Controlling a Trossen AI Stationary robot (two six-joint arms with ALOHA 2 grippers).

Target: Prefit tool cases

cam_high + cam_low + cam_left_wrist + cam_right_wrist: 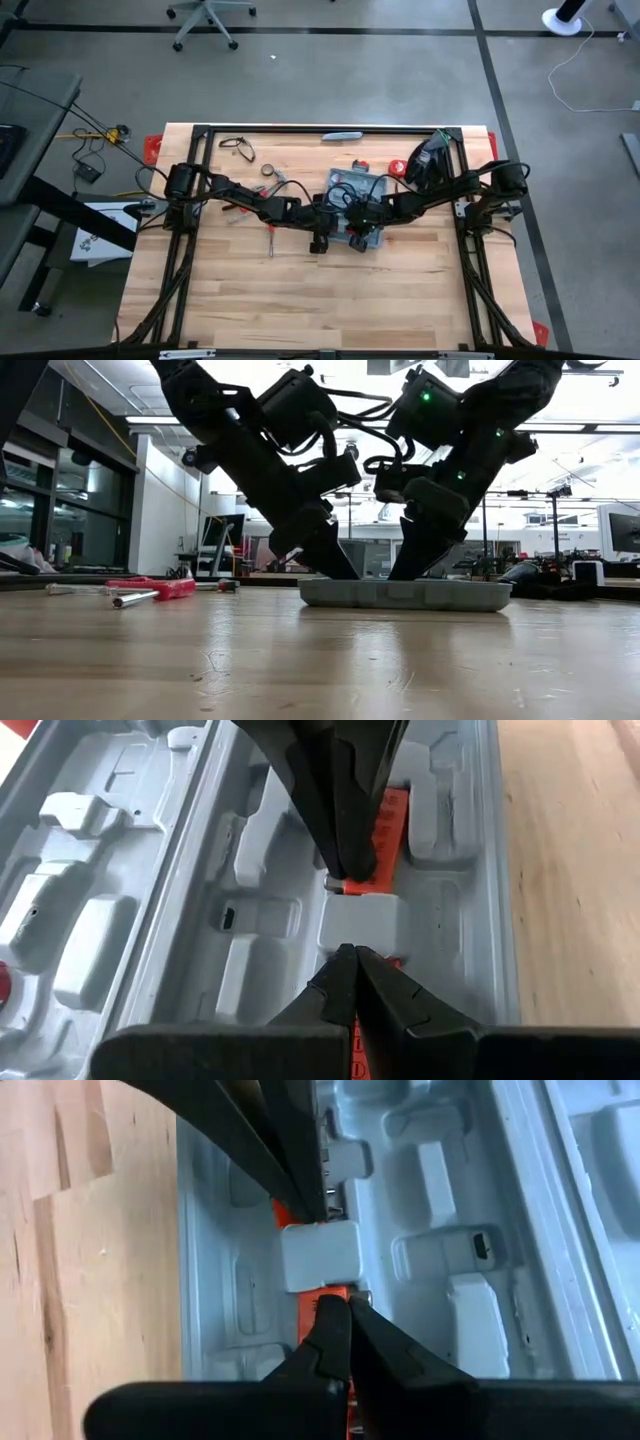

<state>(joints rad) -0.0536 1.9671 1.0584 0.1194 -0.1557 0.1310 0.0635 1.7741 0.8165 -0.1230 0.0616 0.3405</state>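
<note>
The open case (pixel 357 205) lay at centre frame in the high view. The left gripper (pixel 345 952) and right gripper (pixel 338 1302), both pinched shut and empty, pressed a red tool (pixel 385 830) into its slot. Next, likely firmer downward seating.

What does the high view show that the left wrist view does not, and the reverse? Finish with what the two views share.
Only the high view shows the whole wooden table, both arms reaching inward from its sides, and loose tools such as the red-handled screwdriver beside the case.

Only the left wrist view shows the moulded recesses inside the case and the orange-red tool lying in one, under a grey retaining tab.

Both show the open blue-grey tool case, with the shut left gripper and shut right gripper a little apart over it.
</note>
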